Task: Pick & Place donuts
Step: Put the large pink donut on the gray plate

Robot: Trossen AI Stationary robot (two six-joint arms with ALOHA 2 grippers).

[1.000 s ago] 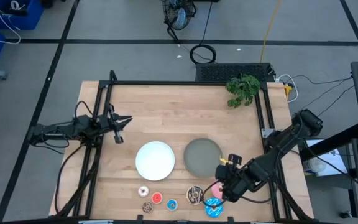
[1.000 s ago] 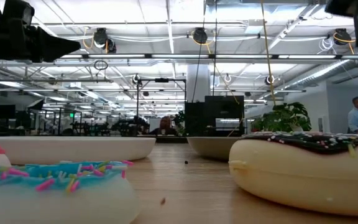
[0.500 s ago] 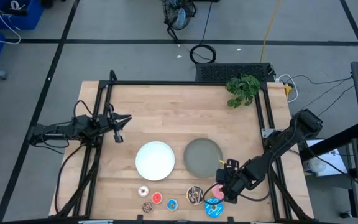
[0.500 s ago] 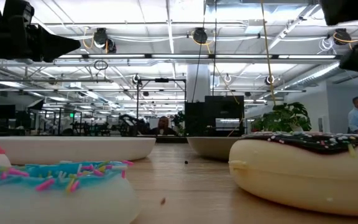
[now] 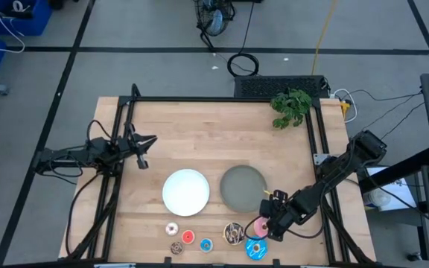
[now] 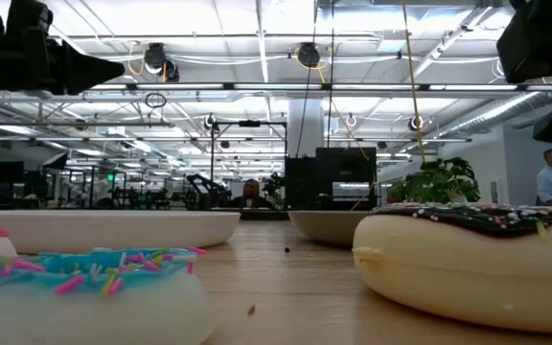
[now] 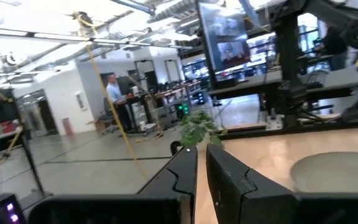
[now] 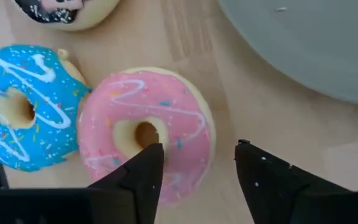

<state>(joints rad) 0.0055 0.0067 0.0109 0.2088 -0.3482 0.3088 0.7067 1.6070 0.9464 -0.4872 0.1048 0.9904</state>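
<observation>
Right hand (image 8: 194, 165) spread, hovering just over pink donut (image 8: 145, 134) at counter (image 5: 199, 138) front edge, btwn blue donut (image 8: 23, 106) & grey plate (image 8: 316, 43). Looks light, stiff, glossy, maybe slick; pinch across one side of ring. Left hand (image 7: 202, 163) pressed together, idle w/ nothing held.

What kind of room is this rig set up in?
Probably an open lab or workshop: exposed ceiling pipes and strip lights, a grey floor marked with dark tape lines, and rows of workstations with a monitor and a person standing behind the table.
</observation>
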